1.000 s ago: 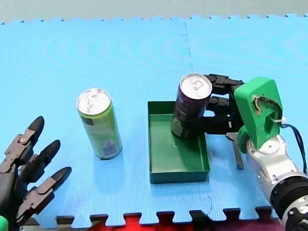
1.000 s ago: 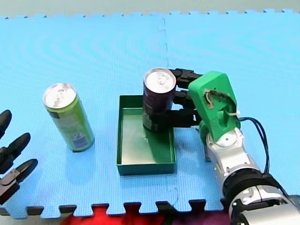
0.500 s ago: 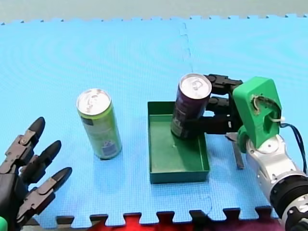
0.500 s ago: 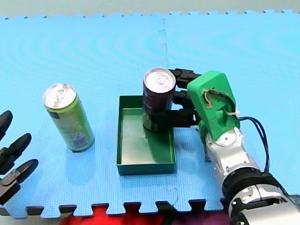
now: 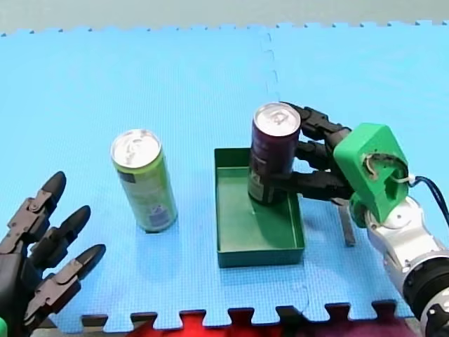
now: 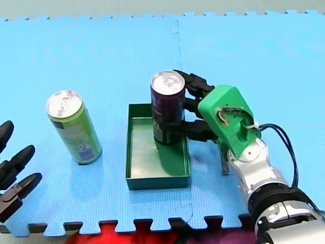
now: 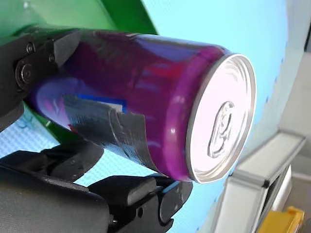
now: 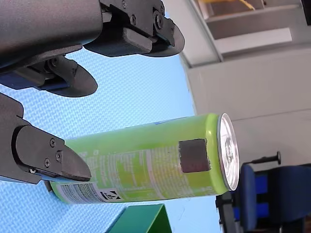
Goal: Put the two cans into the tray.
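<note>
A dark purple can [image 5: 270, 158] stands upright in the far right part of the green tray [image 5: 242, 232], and my right hand [image 5: 309, 165] is shut on it from the right. The first wrist view has this purple can [image 7: 146, 102] close up between black fingers [image 7: 97, 191]. A green can [image 5: 144, 179] stands upright on the blue mat, left of the tray. My left hand [image 5: 42, 263] is at the near left corner, apart from the green can. The second wrist view looks past black fingers [image 8: 53, 155] at the green can [image 8: 146, 165].
Blue foam mat [image 5: 175, 77] covers the whole work surface, with a seam running back from the tray. Its toothed front edge [image 5: 210, 319] lies just before the tray. A small grey strip [image 5: 347, 225] lies on the mat right of the tray.
My right hand has shifted the purple can a little to the left and deeper over the tray. The left hand and the green can stay where they were.
</note>
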